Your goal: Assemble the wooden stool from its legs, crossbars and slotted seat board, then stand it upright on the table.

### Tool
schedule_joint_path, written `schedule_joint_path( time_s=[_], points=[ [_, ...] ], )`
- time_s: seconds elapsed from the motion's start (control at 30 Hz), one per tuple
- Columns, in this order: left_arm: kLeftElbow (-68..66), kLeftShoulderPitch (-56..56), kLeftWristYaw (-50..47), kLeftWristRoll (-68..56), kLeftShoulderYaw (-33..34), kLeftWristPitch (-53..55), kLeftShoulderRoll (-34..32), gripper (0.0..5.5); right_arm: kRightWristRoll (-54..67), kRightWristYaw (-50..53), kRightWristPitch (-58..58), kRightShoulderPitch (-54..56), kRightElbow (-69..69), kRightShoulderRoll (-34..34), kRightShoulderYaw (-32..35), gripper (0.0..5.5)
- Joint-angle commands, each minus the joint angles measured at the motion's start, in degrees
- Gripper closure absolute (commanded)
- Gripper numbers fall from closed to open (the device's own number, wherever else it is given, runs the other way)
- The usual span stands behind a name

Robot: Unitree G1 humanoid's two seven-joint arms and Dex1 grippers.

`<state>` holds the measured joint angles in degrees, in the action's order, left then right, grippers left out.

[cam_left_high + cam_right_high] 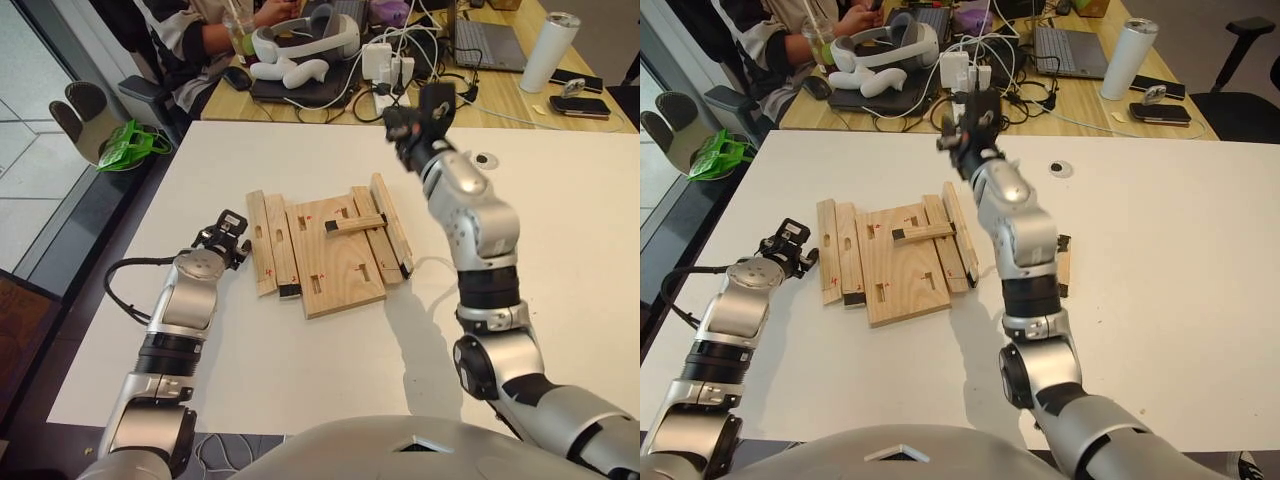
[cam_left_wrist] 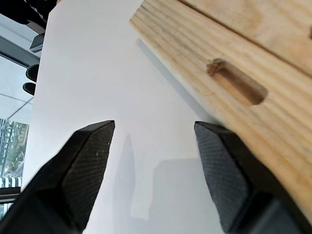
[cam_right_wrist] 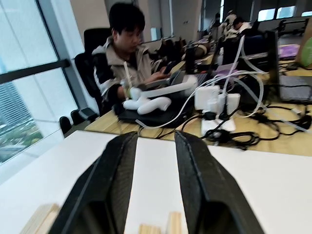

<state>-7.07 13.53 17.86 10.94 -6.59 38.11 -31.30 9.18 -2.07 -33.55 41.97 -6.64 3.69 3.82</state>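
White bench (image 1: 560,220) fills the foreground, with a cluttered wooden desk (image 1: 510,90) behind its far edge.

Low on the robot's left, the left claw (image 2: 153,131) sits close to the surface. It is released, fingers spread wide with nothing between them. Just beside one finger lies the outermost leg plank (image 2: 234,73), flat, its oblong slot facing up. The claw looks lined up to push that plank by its outer long edge, which would explain the low position.

A second plank (image 1: 280,240) lies against the first. Next comes the slotted seat board (image 1: 335,270), flat in the middle of the bench with its slots upward. On the board's other side, two more planks (image 1: 385,232) lie side by side. A short crossbar (image 1: 355,223) rests across the board's edge and onto them. One further piece (image 1: 1064,265) lies a little to the robot's right of that group.

The right claw (image 1: 415,115) is moving high above the far side of the bench, fingers a little apart and grasping nothing. It is probably on its way to the crossbar and the planks under it.

Everything lies loose and flat, so I judge that no joint is made yet and the stool is far from standing.
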Motion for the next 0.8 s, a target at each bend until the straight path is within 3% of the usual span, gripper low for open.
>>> schedule_joint_path(
  time_s=[0.03, 0.1, 0.27, 0.53, 0.8],
  points=[
    [-0.47, 2.62, 3.74, 1.01, -3.87, -0.02, 0.16, 2.46, -2.43, 2.20, -1.54, 4.12, -14.09, -4.66, 1.97, 4.07],
    [0.98, 3.38, 5.03, 0.45, -4.76, 0.28, 1.39, 2.46, -2.53, 0.39, -1.96, 3.49, -20.06, -4.57, 0.82, 4.07],
    [4.86, 3.96, 6.00, 0.16, -5.40, 0.33, 3.22, 2.46, -1.90, -0.85, -1.94, 2.61, -28.97, -1.54, 0.09, 3.19],
    [7.25, 3.88, 4.34, 0.87, -2.63, 0.50, 2.43, 2.46, -5.58, 2.57, 1.17, 3.22, -32.94, -3.48, -0.76, 2.12],
    [9.42, 4.91, 3.68, 0.72, -1.37, 1.83, 3.51, 2.46, -1.14, 3.80, 1.06, 4.01, -44.35, -4.30, 6.33, 2.05]
  ],
)
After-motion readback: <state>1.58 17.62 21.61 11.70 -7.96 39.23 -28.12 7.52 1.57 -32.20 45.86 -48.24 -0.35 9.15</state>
